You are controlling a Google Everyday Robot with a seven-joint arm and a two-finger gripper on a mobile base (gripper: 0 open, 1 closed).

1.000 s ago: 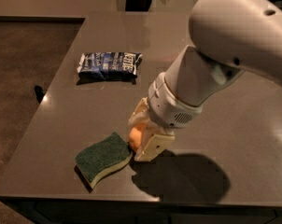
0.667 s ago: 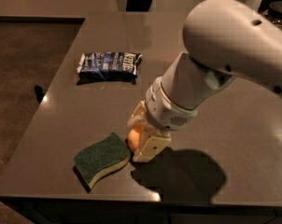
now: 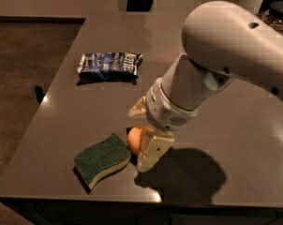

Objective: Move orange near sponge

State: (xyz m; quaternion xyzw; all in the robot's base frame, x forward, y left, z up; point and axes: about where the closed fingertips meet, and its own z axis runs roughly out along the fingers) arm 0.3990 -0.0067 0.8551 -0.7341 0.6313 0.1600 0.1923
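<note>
The orange [image 3: 133,138] lies on the dark grey table [image 3: 85,125], right beside the right end of the sponge [image 3: 102,159], almost touching it. The sponge has a dark green top and a pale yellow base and lies flat near the table's front edge. My gripper [image 3: 143,132] is low over the table and set around the orange, with tan parts on its far side and its near side. The white arm [image 3: 226,64] reaches in from the upper right and hides the right part of the orange.
A blue crinkled chip bag [image 3: 110,65] lies flat further back on the left half of the table. The table's left edge [image 3: 48,93] and front edge [image 3: 132,201] are close to the sponge. The floor lies to the left.
The arm's upper part has shifted slightly down and to the left. The gripper, the orange and the sponge stay in about the same place.
</note>
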